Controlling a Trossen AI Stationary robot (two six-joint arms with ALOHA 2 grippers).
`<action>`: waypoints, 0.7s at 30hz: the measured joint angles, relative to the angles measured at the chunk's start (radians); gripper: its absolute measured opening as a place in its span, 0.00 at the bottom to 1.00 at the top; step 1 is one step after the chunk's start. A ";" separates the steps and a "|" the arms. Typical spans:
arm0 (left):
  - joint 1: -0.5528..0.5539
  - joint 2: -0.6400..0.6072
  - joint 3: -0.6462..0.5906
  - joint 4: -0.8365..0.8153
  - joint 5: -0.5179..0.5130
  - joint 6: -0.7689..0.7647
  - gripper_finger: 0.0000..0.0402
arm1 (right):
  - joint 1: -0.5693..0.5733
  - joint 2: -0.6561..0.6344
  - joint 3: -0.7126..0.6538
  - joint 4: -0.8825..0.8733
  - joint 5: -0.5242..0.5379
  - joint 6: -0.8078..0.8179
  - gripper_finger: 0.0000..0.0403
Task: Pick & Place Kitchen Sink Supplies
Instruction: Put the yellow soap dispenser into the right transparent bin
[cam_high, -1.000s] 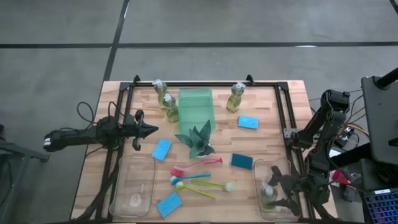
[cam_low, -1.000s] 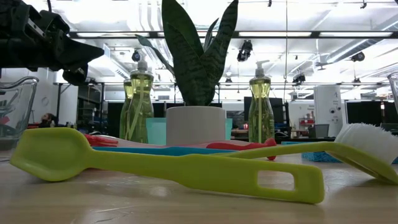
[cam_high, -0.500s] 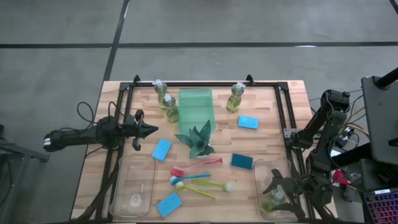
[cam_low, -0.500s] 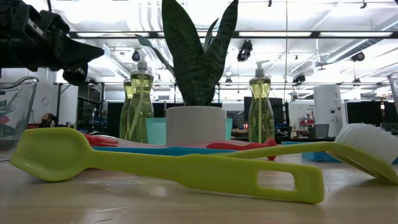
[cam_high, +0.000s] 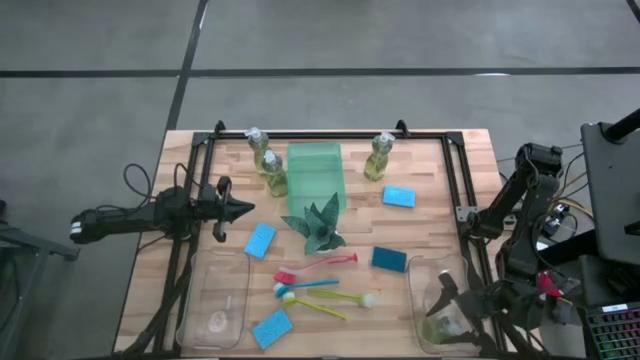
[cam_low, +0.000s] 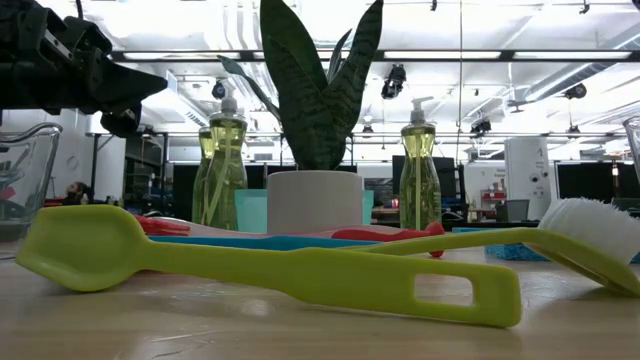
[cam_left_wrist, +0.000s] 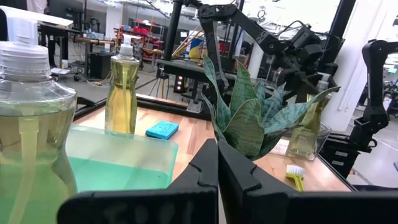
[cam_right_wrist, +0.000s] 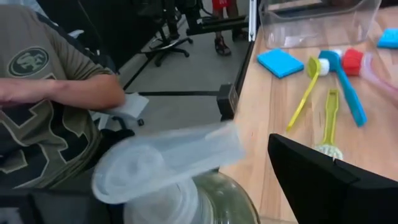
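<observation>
I see the left claw (cam_high: 243, 210) clenched, fingers pressed together with nothing between them, hovering over the left edge of the wooden slat bench (cam_high: 440, 200); arm stretched in from the left

Just right of it a flat blue rectangular sponge (cam_high: 260, 240) lies on the wood. Near the front left a clear plastic bin (cam_high: 214, 300), rounded corners, with another blue sponge (cam_high: 272, 327) beside its right wall

Back left: two clear soap bottles (cam_high: 271, 172) with yellow-green liquid and white pump caps, one behind the other, standing just left of the translucent green tray (cam_high: 315, 175)

Centre: spiky teal-green plant (cam_high: 318, 224) in a pale round pot, at the front end of the tray. In front of it four thin long-handled brushes: red brush (cam_high: 318, 266), blue brush (cam_high: 305, 285), two yellow brushes (cam_high: 330, 301) with white bristle heads; red and blue heads close together, handles fanning right. In the low view one yellow handle is smooth plastic with a slot near its end

Right of the tray a third soap bottle (cam_high: 378, 156) upright, then a light blue sponge (cam_high: 398, 196); a darker blue sponge (cam_high: 389, 259) nearer the front

Front right: second clear bin (cam_high: 425, 275) with the fourth soap bottle (cam_high: 436, 324) inside. Right claw (cam_high: 452, 315) is released, fingers spread wide, over that bin just beside the bottle; right wrist view shows the white cap right at the fingers, not gripped
</observation>
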 joint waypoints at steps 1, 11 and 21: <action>0.000 0.000 0.000 0.000 0.000 0.000 0.00 | 0.000 -0.002 0.003 -0.007 0.000 -0.005 0.76; 0.000 0.000 0.000 0.000 0.000 0.000 0.00 | 0.000 -0.098 0.006 -0.051 0.029 -0.080 0.74; 0.000 0.000 0.000 0.000 0.000 0.000 0.00 | -0.001 -0.188 0.007 -0.046 0.060 -0.143 0.79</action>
